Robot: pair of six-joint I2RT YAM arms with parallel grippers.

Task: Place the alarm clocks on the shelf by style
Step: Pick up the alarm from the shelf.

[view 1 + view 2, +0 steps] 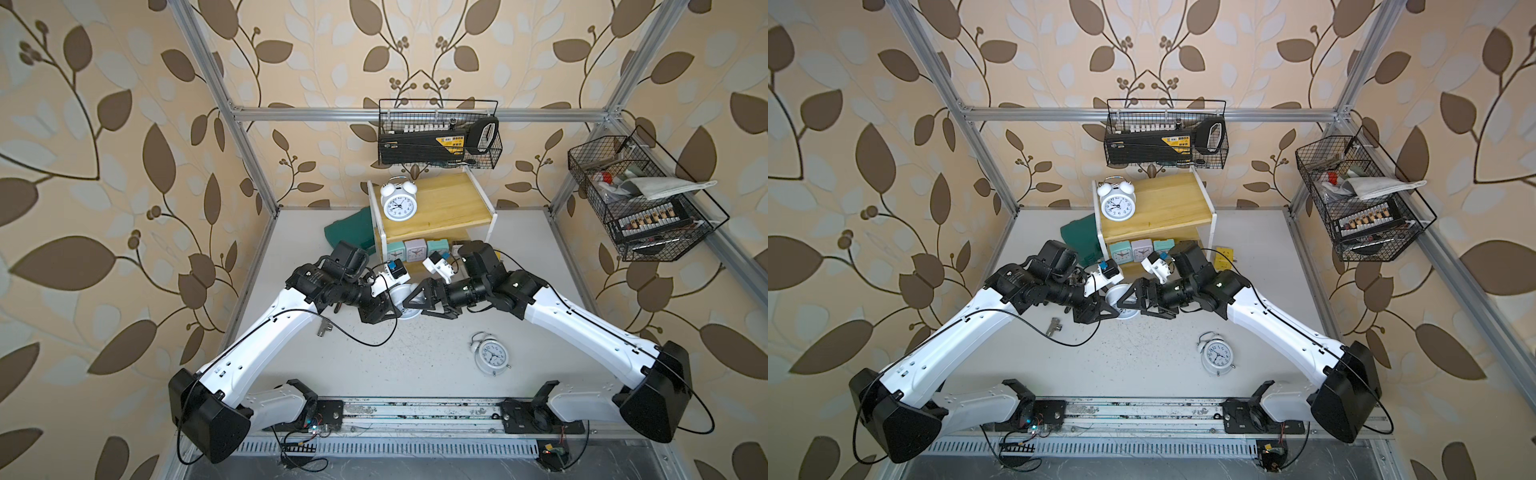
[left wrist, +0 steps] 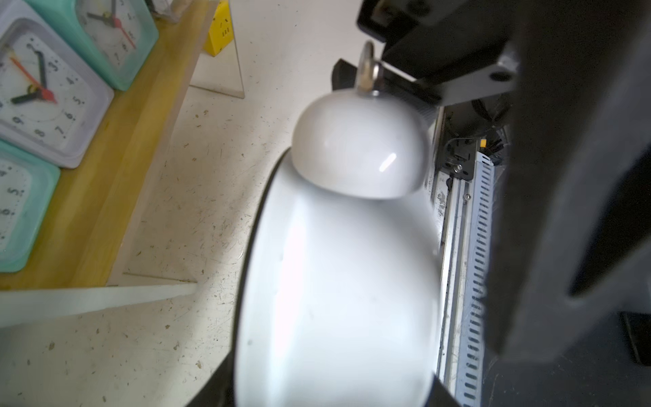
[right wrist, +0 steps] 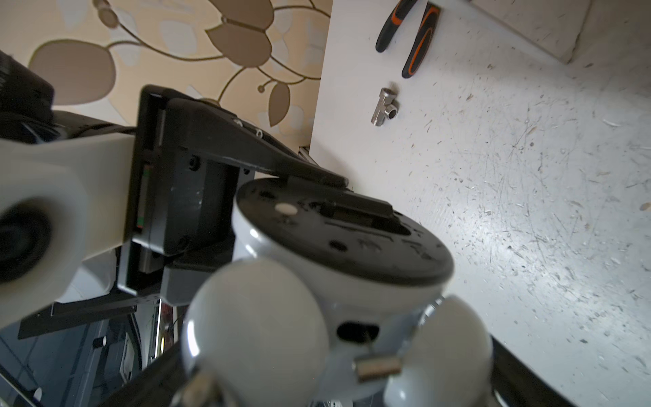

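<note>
A white twin-bell alarm clock [image 1: 402,296] hangs above the table's middle between my two grippers. My left gripper [image 1: 397,306] is shut on its body, one finger [image 3: 246,155] pressed on the black back. My right gripper [image 1: 416,301] stands open around the clock's bells [image 3: 257,324]. In the left wrist view the clock [image 2: 338,282] fills the space between the jaws. On the shelf [image 1: 453,203], another twin-bell clock [image 1: 398,203] stands on the top board. A teal [image 1: 395,250], a lilac [image 1: 414,249] and a second teal [image 1: 438,247] square clock sit on the lower board. A third twin-bell clock [image 1: 491,356] lies on the table at the front right.
A dark green case [image 1: 349,232] lies left of the shelf and a yellow cube socket [image 1: 1223,255] to its right. A metal fitting [image 1: 325,329] and pliers [image 3: 408,38] lie under the left arm. Black wire baskets hang behind [image 1: 440,137] and at the right [image 1: 640,199].
</note>
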